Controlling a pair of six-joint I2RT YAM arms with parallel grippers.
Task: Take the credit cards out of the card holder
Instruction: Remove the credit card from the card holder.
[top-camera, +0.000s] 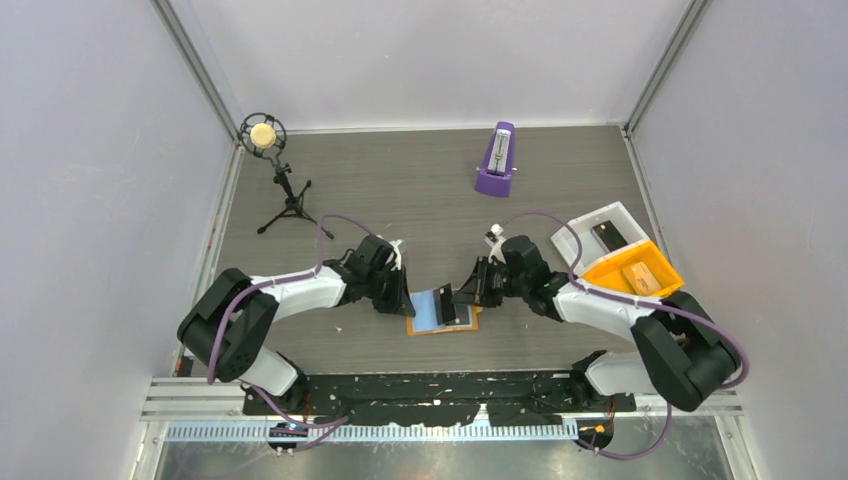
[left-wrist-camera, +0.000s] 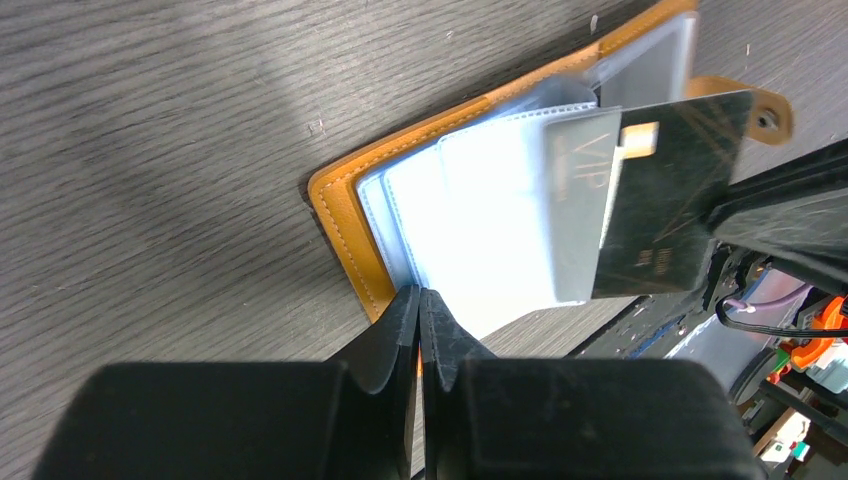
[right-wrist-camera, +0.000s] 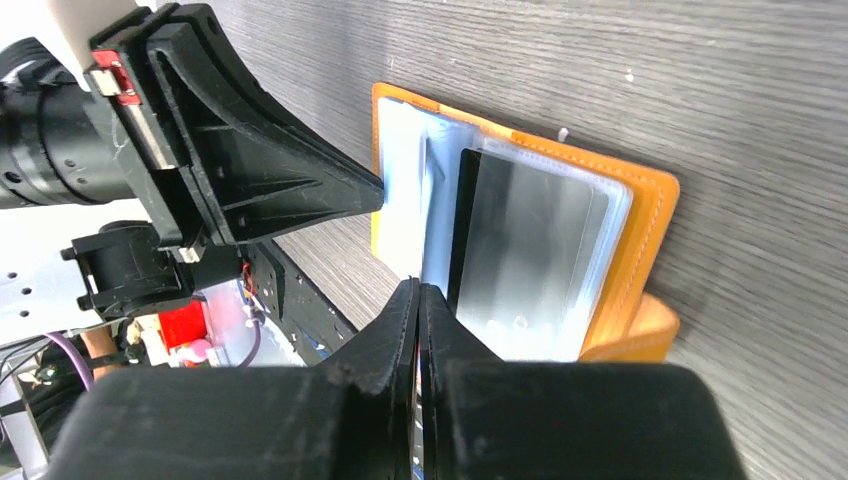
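The card holder (top-camera: 441, 330) lies open on the table (top-camera: 400, 180), near the front edge between the two arms. Only the top view takes in the purple metronome (top-camera: 496, 160) farther back and the orange bin (top-camera: 606, 272) and white bin (top-camera: 566, 243) at right. The left wrist view alone shows a black card (left-wrist-camera: 670, 200) marked VIP, half out of a clear sleeve (left-wrist-camera: 480, 220), its far end pinched by the right gripper (right-wrist-camera: 418, 290). The right wrist view shows the left gripper (right-wrist-camera: 378, 190), fingers pressed together, tip on the sleeves.
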